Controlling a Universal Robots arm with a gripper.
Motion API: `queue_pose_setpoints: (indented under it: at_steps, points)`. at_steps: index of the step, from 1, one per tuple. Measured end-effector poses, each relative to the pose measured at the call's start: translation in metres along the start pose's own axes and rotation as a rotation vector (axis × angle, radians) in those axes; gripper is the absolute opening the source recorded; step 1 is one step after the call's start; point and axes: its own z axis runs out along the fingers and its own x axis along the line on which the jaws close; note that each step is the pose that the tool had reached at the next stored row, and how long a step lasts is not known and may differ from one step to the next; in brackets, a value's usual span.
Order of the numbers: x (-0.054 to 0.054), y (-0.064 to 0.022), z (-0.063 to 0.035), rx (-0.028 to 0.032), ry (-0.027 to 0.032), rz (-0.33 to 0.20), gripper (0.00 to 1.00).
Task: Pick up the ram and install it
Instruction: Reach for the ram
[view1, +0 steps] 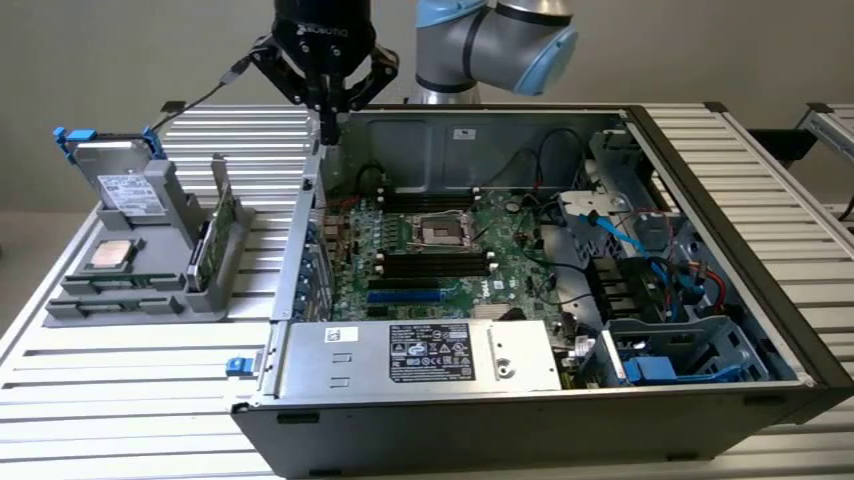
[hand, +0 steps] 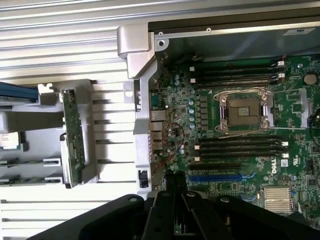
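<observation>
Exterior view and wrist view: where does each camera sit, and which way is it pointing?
Exterior view: off the arm and raised, it looks down over the open computer case and the grey holder. The arm and its shut claw show at the far side.
Wrist view: on the wrist, it looks down past the claw onto the motherboard.
Shared: the ram standing in the holder, the processor socket and the claw.

An open computer case (view1: 441, 150) sits beside a grey parts holder (view1: 123, 300).
</observation>
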Motion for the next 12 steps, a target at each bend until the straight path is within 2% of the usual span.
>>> queue_pose_setpoints:
  at_steps: [1, 3, 12]
  points:
    - [0.001, -0.0001, 0.0001, 0.0002, 0.0040, 0.000, 0.10]
    - [0.002, -0.0001, 0.0002, 0.0002, 0.0041, 0.000, 0.10]
    - [0.042, -0.0032, 0.0038, 0.0002, 0.0040, 0.000, 0.10]
